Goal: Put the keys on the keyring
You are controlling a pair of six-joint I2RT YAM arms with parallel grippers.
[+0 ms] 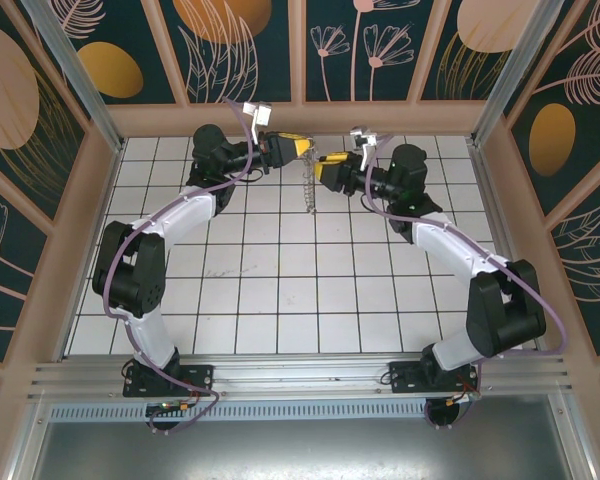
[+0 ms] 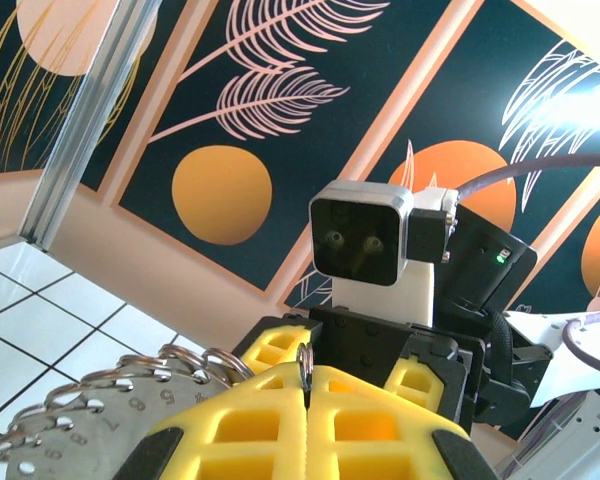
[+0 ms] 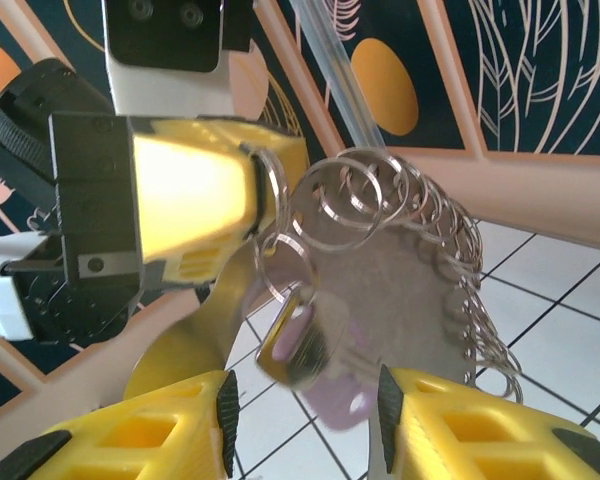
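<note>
Both grippers meet above the back middle of the tiled table. My left gripper is shut on one small metal ring of the keyring. The keyring is a flat grey disc edged with many small rings, and it hangs down from that grip. The key, with a lilac head and a silvery part, dangles blurred from a small ring just under the left gripper's yellow fingers. My right gripper is open, with the key between its pads and touching neither.
The back wall panel with leaf and orange disc patterns stands close behind both grippers. An aluminium post rises at the back left corner. The white tiled table stretches out in front of the arms, and purple cables run along both of them.
</note>
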